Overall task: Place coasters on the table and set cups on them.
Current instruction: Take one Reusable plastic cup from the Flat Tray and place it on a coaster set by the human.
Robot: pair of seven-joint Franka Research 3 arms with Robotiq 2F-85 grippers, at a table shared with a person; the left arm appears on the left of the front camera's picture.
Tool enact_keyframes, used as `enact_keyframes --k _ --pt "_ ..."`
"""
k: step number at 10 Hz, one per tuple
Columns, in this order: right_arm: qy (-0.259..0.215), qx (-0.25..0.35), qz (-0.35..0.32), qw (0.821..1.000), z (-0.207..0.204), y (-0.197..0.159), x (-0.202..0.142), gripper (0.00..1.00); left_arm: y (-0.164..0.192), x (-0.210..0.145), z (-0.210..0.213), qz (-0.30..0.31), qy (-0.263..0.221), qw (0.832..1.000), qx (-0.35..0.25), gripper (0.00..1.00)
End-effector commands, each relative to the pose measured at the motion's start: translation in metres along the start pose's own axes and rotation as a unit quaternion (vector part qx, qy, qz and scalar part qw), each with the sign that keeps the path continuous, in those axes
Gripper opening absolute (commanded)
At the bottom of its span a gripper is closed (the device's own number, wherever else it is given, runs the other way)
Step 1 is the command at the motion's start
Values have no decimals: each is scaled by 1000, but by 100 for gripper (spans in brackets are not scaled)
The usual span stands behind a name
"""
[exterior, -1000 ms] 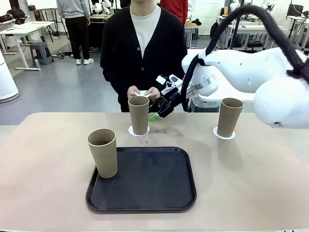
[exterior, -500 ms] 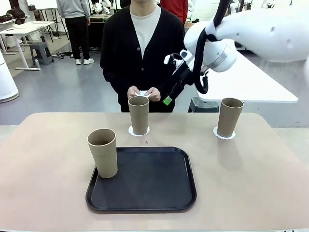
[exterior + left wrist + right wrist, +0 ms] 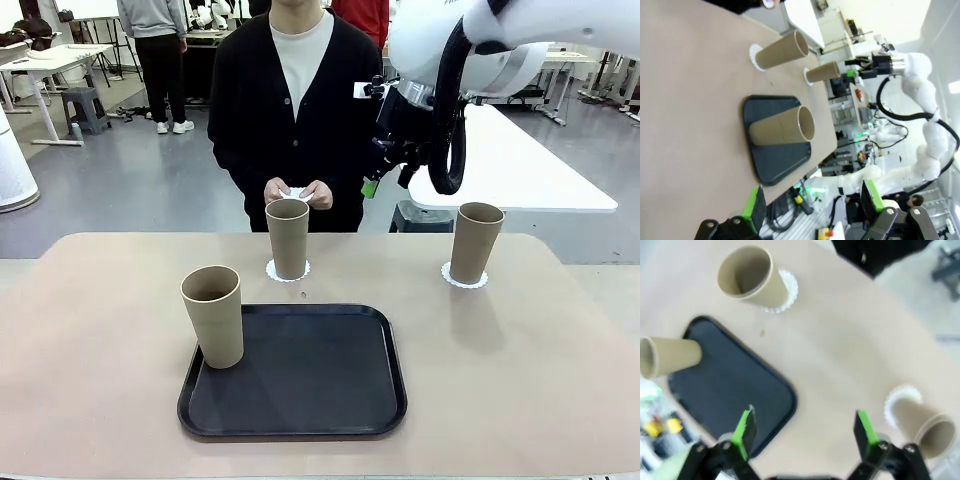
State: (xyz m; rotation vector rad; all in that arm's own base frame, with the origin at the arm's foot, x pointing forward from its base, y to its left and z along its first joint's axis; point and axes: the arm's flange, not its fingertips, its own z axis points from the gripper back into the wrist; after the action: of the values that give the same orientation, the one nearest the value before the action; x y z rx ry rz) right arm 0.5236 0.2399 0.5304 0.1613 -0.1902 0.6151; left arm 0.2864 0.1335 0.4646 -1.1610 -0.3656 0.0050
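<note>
Three tan cups stand upright. The middle cup (image 3: 288, 238) (image 3: 749, 277) rests on a white coaster (image 3: 288, 271) at the table's (image 3: 500, 380) far side. The right cup (image 3: 474, 242) (image 3: 920, 422) rests on another coaster (image 3: 464, 280). The third cup (image 3: 212, 315) (image 3: 785, 131) stands on the black tray's (image 3: 300, 390) far-left corner. The person's hands hold a small white piece (image 3: 296, 192) behind the middle cup. My right gripper (image 3: 385, 180) (image 3: 804, 429) hangs open and empty, high above the table. My left gripper (image 3: 813, 202) is open and empty, well back from the table.
The person in a black cardigan stands at the far edge, behind the middle cup. A white table (image 3: 520, 170) stands behind on the right. Bare tabletop lies to the left and right of the tray.
My right arm has lifted up and to the right, away from the middle cup, with its gripper open throughout. The cups, coasters and the person's hands have stayed put.
</note>
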Motion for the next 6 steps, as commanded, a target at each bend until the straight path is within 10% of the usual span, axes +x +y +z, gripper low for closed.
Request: enact_keyframes --k 1,6 --pt "62 13 -62 996 17 23 5 100 -1 0 2 -4 -3 1000 -5 100" --pt "53 -5 -53 997 21 26 -8 100 -1 0 2 -4 -3 1000 -5 100"
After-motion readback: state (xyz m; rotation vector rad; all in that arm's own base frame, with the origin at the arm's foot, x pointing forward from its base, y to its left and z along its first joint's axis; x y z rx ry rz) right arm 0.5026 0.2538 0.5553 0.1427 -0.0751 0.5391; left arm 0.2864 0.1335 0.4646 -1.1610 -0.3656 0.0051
